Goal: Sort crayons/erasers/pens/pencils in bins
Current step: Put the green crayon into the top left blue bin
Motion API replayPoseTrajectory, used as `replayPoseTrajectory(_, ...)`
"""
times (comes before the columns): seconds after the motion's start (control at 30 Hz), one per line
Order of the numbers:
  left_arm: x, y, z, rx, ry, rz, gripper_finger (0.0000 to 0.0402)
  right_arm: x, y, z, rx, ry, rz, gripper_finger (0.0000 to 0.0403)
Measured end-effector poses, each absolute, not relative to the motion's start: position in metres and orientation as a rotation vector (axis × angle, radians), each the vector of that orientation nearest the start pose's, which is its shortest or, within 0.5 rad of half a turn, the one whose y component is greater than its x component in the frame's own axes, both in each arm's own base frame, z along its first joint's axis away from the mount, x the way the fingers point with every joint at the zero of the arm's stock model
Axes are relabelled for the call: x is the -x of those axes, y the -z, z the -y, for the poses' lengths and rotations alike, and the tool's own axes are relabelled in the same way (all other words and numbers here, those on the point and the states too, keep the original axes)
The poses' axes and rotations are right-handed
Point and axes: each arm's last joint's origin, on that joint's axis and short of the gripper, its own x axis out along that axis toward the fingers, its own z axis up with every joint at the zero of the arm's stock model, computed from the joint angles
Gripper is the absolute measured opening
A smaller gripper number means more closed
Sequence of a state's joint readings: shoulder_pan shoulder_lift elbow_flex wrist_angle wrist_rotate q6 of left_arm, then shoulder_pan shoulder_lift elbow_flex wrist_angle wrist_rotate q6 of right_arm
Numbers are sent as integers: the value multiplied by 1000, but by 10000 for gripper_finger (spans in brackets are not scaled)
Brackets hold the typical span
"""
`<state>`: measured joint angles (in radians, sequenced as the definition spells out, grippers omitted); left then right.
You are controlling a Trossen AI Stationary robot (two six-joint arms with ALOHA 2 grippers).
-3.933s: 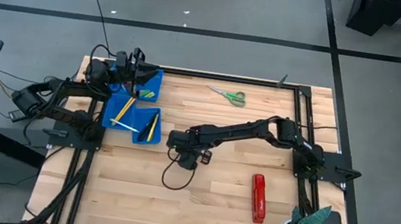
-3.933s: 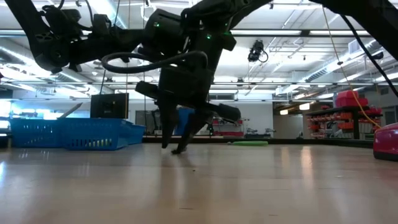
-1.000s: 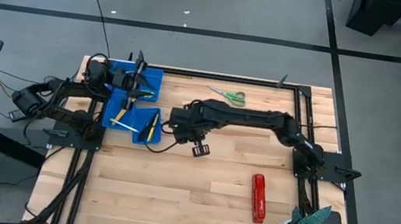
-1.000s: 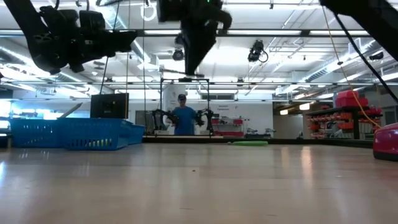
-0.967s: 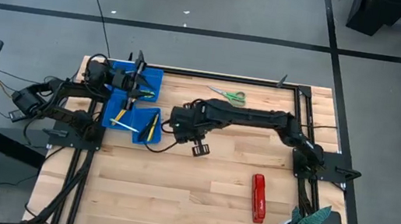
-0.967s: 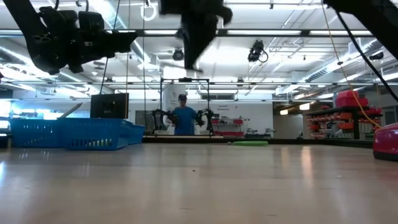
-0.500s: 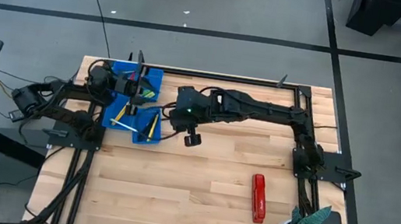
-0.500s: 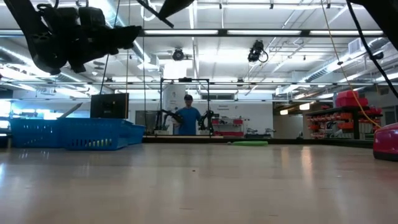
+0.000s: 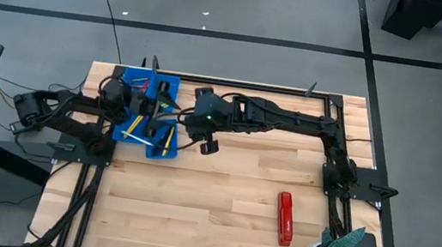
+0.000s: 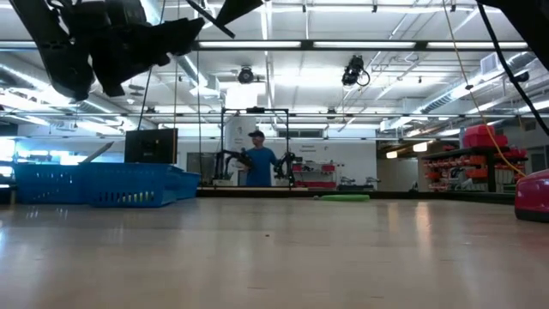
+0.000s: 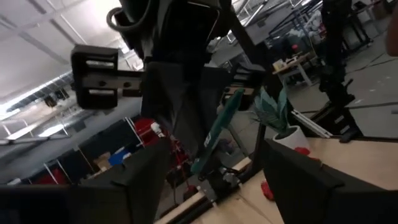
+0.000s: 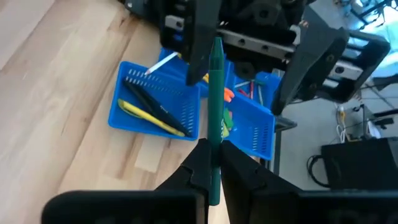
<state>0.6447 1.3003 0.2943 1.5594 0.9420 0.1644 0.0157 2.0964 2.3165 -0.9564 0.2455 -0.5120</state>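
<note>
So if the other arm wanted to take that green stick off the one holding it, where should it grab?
Probably the free end. The right end effector clamps the green stick near one end, so the long bare part pokes out toward the left end effector, whose fingers stand open on either side. Closing across the thin shaft, head-on from beyond the tip, looks best.

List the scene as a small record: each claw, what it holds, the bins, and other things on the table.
right claw: shut on the long thin green stick, held over the bins
left claw: open, one finger on each side of the green stick; contact cannot be told
nearer bright-blue plastic bin: holds a yellow pencil and black pens
second bright-blue plastic bin: small orange, green and red pieces inside
elsewhere on table: long red stapler, green-handled scissors
</note>
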Motion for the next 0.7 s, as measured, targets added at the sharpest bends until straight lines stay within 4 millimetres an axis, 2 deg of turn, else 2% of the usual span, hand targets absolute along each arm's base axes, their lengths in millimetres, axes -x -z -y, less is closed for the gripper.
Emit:
replayPoseTrajectory(0.27, -188, -230, -89, -599, 167, 471, 257, -452, -383, 6, 577, 47, -737, 31)
replayPoseTrajectory(0.47, -196, -236, -80, -596, 193, 504, 244, -452, -383, 10, 571, 56, -741, 31)
replayPoseTrajectory(0.7, -204, -237, -77, -555, 150, 477, 223, -452, -383, 9, 566, 56, -740, 31)
